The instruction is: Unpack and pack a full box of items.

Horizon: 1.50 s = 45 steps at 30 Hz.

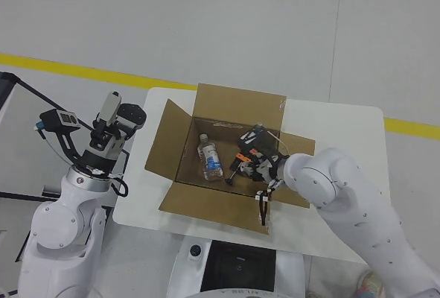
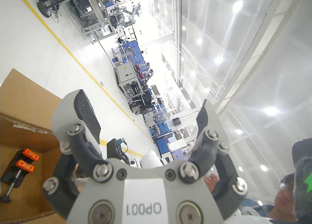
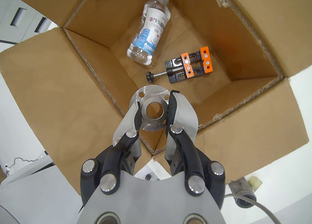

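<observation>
White table (image 1: 339,127), corrugated box (image 3: 48,69), right tool (image 3: 156,97) pinching round, perhaps steel, flange (image 3: 150,92)

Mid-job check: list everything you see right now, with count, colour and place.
cardboard box: one, brown, flaps open, on the table
table: one, white, under the box
bottle: one, clear with a white cap, lying on the box floor
vise: one, black with orange blocks, on the box floor beside the bottle, not touching it
flange: one, silver metal, between the right gripper's fingers in the box opening
floor line: one, yellow, on the floor beyond the table
right gripper: shut on the flange, in the box opening
left gripper: fingers open, empty, beside the table, pointing upward
</observation>
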Available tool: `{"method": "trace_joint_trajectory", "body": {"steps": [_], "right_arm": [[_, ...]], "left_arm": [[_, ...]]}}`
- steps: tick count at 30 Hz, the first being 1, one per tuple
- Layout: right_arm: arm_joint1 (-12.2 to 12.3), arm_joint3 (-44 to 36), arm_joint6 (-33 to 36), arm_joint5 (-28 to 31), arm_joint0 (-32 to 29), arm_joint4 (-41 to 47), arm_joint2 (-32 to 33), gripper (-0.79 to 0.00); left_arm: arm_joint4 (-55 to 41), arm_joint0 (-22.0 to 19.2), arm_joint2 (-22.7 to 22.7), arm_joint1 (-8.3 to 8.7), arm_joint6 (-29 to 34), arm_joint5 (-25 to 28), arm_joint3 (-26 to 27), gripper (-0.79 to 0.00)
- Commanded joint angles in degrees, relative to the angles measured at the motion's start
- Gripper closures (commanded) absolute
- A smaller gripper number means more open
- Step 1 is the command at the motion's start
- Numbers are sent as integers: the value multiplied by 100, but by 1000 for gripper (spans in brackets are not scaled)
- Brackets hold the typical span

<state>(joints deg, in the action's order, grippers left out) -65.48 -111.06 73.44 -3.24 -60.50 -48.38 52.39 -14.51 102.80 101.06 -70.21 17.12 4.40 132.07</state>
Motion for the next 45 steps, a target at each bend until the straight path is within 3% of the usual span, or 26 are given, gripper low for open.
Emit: {"method": "trace_joint_trajectory", "body": {"steps": [1, 15, 30, 31, 33, 40, 45], "right_arm": [[-50, 272, -40, 24, 155, 140, -136, 0], [-471, 2121, 448, -156, 1035, 409, -1317, 0], [-931, 3168, 708, -386, 1647, 56, -2211, 0], [-963, 3233, 686, -387, 1690, 47, -2239, -43], [-1017, 3375, 628, -360, 1751, 91, -2265, -231], [-1110, 3521, 516, -372, 1786, 226, -2224, -246], [-1050, 3094, 428, -456, 1699, 186, -1978, -240]], "left_arm": [[0, 0, 0, 0, 0, 0, 0, -785], [0, 0, 0, 0, 0, 0, 0, -785], [0, 0, 0, 0, 0, 0, 0, -785], [0, 0, 0, 0, 0, 0, 0, -785], [0, 0, 0, 0, 0, 0, 0, -785], [0, 0, 0, 0, 0, 0, 0, -785], [0, 0, 0, 0, 0, 0, 0, -785]]}}
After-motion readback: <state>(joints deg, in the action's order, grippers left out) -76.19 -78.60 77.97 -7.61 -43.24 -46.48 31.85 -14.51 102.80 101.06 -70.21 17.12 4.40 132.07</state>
